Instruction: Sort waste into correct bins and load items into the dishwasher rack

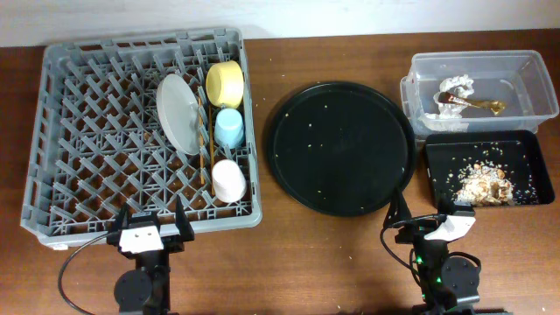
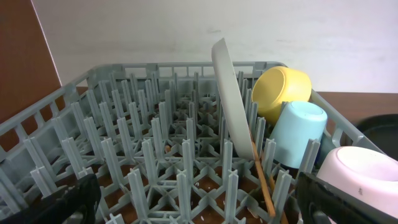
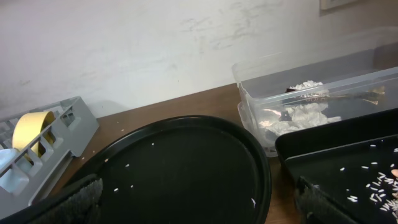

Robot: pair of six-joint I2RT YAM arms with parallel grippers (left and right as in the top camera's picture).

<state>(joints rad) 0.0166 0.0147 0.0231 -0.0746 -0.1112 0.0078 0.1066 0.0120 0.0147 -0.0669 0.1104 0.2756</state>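
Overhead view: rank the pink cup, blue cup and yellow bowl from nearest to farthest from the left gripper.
Measured from the left gripper, open at the front edge of the dishwasher rack:
1. Pink cup, at the front of the rack's right-hand column.
2. Blue cup, in the middle of that column.
3. Yellow bowl, at the back right corner.

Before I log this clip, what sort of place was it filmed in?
Probably a lab bench staged as a dish-clearing station, not a real kitchen: a grey dishwasher rack sits on a wooden table by a plain white wall.
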